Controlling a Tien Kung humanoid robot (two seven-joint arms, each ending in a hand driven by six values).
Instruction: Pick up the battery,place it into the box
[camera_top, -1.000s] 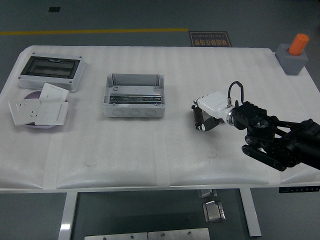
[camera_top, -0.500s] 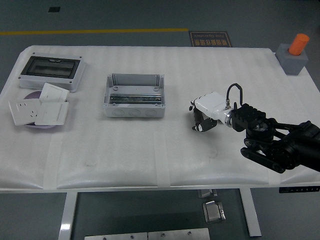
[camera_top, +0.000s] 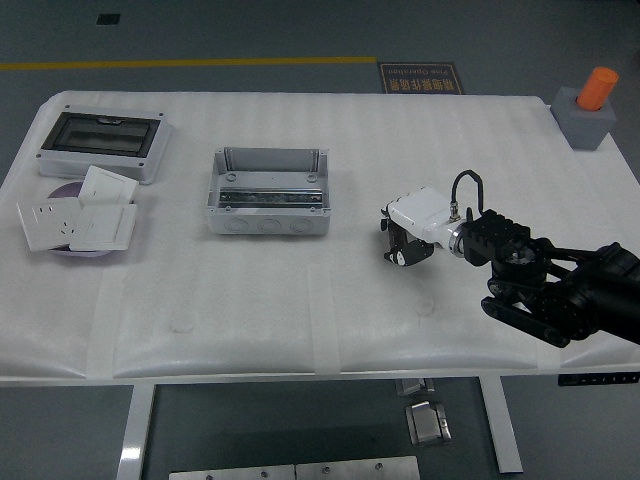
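On the white foam-covered table (camera_top: 300, 320), the open grey plastic box (camera_top: 267, 190) sits well left of the robot's white-and-black right hand (camera_top: 408, 238). Its fingers have curled downward over the past second, seemingly closing on the small dark battery (camera_top: 398, 247) beneath; a firm grip is unclear.

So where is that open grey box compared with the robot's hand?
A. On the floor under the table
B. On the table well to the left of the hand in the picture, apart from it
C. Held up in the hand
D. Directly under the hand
B: the open grey box sits mid-table, while the right hand is off to its right with bare table between them.
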